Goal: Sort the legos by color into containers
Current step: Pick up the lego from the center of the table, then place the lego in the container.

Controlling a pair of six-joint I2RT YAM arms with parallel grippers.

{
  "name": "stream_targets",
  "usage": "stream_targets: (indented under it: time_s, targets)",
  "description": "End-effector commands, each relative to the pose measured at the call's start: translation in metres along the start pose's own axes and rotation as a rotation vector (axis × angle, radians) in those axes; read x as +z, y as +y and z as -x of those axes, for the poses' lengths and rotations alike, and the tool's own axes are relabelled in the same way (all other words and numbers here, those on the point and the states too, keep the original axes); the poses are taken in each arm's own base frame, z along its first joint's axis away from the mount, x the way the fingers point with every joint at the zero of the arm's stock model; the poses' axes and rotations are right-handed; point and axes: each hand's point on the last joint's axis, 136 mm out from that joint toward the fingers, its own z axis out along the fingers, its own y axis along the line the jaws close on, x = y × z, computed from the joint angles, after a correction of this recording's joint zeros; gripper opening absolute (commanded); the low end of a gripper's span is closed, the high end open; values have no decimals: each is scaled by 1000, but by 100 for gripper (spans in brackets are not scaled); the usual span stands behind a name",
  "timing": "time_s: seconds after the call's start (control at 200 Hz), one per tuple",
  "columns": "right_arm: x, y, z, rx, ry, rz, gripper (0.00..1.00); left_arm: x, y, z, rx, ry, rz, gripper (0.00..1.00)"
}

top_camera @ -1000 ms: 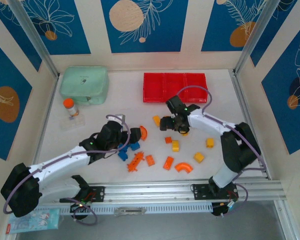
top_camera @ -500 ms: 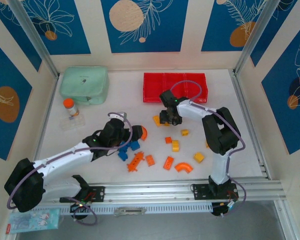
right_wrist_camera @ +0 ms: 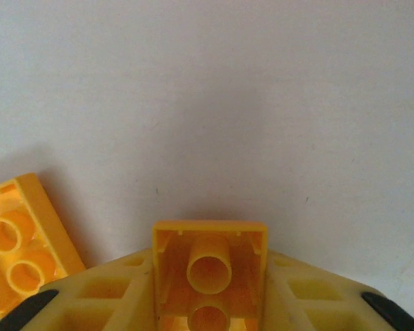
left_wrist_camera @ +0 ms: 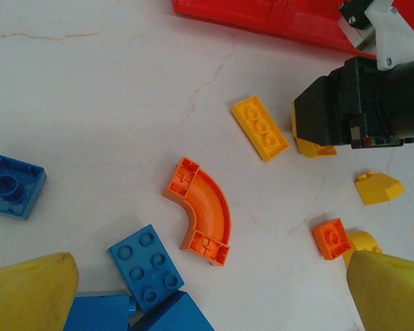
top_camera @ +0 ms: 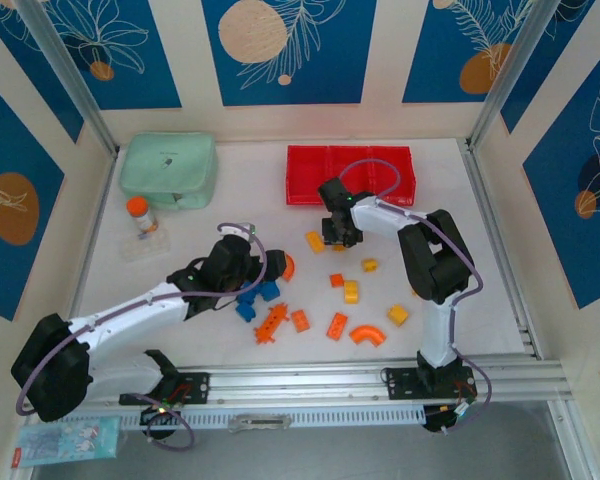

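We found the containers seemingly empty, legos strewn toward 6 o'clock. Right claw gripped a yellow brick; left claw stayed open.

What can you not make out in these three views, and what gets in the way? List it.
Right wrist: held yellow brick, lower part cut by the bottom edge.
Left wrist: blue bricks, cut by the bottom edge and a yellow finger of the left gripper.
Top: the containers' insides, too small to read; the right gripper's grip, hidden beneath its own body.
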Motion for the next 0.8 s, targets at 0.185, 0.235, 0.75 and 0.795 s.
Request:
stream_targets:
  time_s: [0.185, 0.235, 0.75, 0.795]
  targets:
    - [-46, 12, 29, -45, -122, 38, 28, -4, -13, 12, 7, -2, -18, 99]
    - [-55, 15, 38, -51, -155, 54, 28, -6, -11, 16, 10, -11, -5, 99]
    - [-72, 52, 159, -116, -401, 55, 27, -5, 15, 60, -27, -53, 53, 99]
    - [-67, 55, 167, -117, -403, 63, 28, -3, 17, 63, -36, -56, 48, 99]
